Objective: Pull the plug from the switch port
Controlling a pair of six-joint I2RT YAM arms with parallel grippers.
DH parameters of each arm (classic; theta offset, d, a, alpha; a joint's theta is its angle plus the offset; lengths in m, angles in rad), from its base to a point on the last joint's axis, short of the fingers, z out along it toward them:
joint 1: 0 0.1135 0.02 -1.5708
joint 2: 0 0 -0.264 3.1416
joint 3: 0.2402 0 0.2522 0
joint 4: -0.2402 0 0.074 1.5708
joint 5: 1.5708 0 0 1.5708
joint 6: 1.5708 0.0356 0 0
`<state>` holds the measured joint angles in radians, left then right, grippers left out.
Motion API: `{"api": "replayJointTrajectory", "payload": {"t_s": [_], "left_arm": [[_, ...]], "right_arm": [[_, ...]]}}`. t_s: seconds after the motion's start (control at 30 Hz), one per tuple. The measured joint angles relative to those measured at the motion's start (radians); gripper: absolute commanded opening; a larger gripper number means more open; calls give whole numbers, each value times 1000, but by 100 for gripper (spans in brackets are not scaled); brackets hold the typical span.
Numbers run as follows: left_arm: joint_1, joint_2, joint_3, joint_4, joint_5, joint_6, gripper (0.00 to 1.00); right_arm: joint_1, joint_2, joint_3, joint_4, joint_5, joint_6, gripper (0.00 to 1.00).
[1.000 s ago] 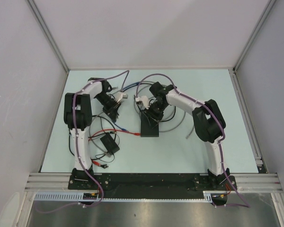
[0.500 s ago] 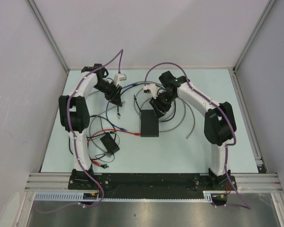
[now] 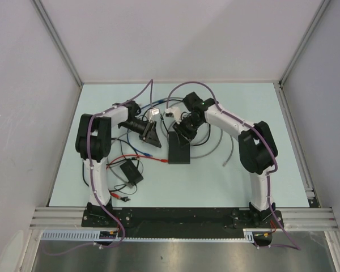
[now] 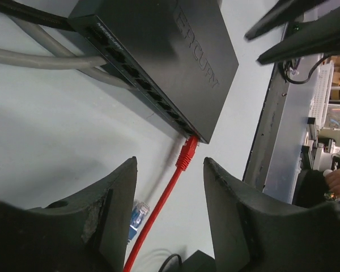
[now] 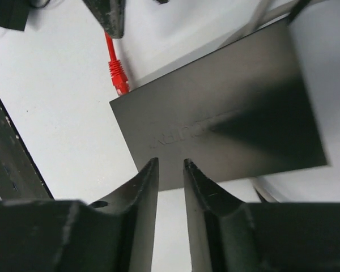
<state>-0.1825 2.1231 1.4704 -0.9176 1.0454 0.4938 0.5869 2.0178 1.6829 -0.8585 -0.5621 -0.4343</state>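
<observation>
The plug [image 4: 187, 154], a red one, still sits at the end of the port row [image 4: 137, 75] of the switch [image 4: 175, 56]. So by my judgement nothing of the task is done yet.

In my left wrist view, nearest at the bottom of the frame, my left gripper [image 4: 170, 164] is half open and holds nothing. Its fingers [image 4: 116, 215] stand on both sides of the red cable [image 4: 156, 212]. A loose blue plug [image 4: 137, 215] lies on the table [image 4: 56, 141] just beside this cable, at lower left. A little farther, in the middle of the frame, the plug meets the corner of the switch. At upper left, grey cables [image 4: 34, 56] run under the switch.

In my right wrist view, my right gripper [image 5: 170, 164] has only a narrow slit between its fingers and holds nothing. It hangs over the lower edge of the switch top; whether it touches, I cannot tell.

What is left, I think: close the left fingers on the plug, free its latch, and pull it out along the cable.
</observation>
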Motion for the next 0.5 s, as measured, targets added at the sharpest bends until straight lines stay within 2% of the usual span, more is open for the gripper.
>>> {"api": "replayJointTrajectory", "payload": {"t_s": [0.1, 0.13, 0.5], "left_arm": [[-11, 0, -33, 54, 7, -35, 56], [-13, 0, -39, 68, 8, -43, 56], [-85, 2, -51, 122, 4, -73, 55]], "right_arm": [[17, 29, -38, 9, -13, 9, 3], [20, 41, -41, 8, -19, 11, 1], [-3, 97, -41, -1, -49, -11, 1]]}}
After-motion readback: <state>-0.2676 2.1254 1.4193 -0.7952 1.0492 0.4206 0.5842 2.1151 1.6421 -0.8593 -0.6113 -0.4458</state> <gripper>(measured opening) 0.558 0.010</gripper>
